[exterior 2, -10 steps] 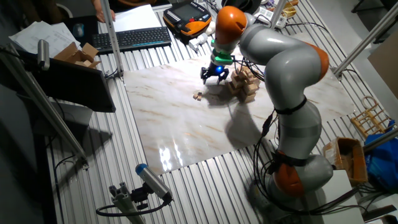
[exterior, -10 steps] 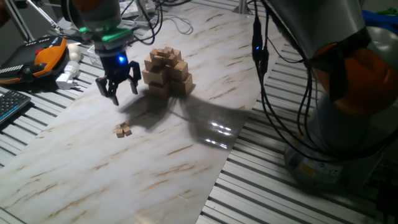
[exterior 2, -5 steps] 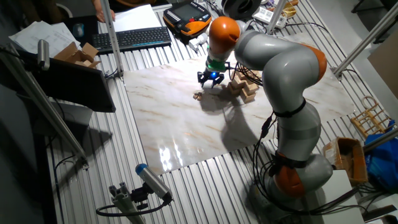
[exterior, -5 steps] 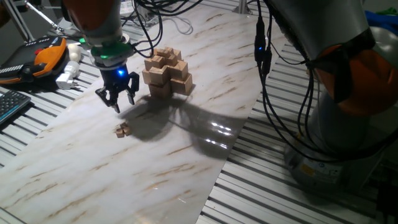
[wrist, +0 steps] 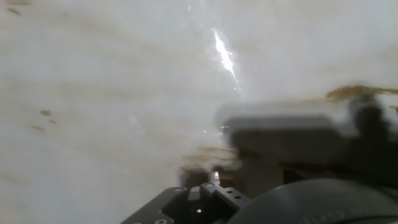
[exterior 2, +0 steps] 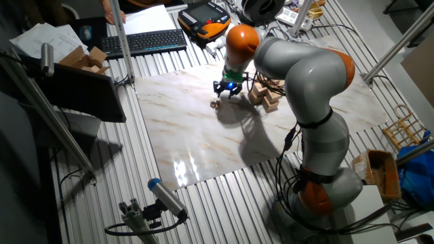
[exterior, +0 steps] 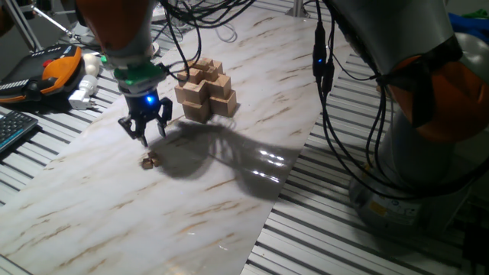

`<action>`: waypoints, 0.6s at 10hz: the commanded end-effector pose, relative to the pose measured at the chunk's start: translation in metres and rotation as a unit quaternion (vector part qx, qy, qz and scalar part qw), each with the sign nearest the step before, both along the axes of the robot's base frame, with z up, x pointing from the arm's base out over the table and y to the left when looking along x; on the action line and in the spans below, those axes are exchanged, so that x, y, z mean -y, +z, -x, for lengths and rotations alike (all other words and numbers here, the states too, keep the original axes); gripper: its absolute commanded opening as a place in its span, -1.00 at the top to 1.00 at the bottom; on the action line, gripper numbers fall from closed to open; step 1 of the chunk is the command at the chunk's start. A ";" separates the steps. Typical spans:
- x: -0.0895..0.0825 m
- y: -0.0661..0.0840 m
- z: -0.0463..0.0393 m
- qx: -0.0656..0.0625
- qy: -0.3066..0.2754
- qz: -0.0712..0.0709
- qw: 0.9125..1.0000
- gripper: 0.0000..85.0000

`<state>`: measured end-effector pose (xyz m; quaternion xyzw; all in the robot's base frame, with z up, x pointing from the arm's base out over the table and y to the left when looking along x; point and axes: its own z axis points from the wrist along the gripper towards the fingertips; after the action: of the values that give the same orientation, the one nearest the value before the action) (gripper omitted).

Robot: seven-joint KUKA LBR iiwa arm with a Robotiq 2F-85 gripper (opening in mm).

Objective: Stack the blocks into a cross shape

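Black two-finger gripper (exterior: 145, 134) (exterior 2: 226, 90) lower than half second ago, shifted toward tiny light-tan wooden blocks (exterior: 150, 160) (exterior 2: 214, 104) on white marble-pattern board (exterior: 191, 191); now just above them, not touching. Fingers apart, holding nothing. Tiered light-tan cube cross shape (exterior: 205, 88) (exterior 2: 266, 93) unchanged, beside gripper. Hand view blurred.

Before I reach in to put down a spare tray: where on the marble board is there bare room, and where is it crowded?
The marble board is bare on its near half, below the tiny blocks, and along the edge beyond the cross pile. It is crowded between the pile and those blocks, where the gripper hangs.
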<state>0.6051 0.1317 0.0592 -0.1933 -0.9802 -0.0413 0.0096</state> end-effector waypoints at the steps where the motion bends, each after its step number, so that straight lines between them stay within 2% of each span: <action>1: 0.000 -0.002 -0.0011 0.001 -0.001 -0.002 1.000 -0.20; 6: -0.001 -0.015 -0.0061 0.022 -0.018 0.001 1.000 -0.20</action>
<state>0.6114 0.1328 0.0439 -0.2096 -0.9766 -0.0454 -0.0138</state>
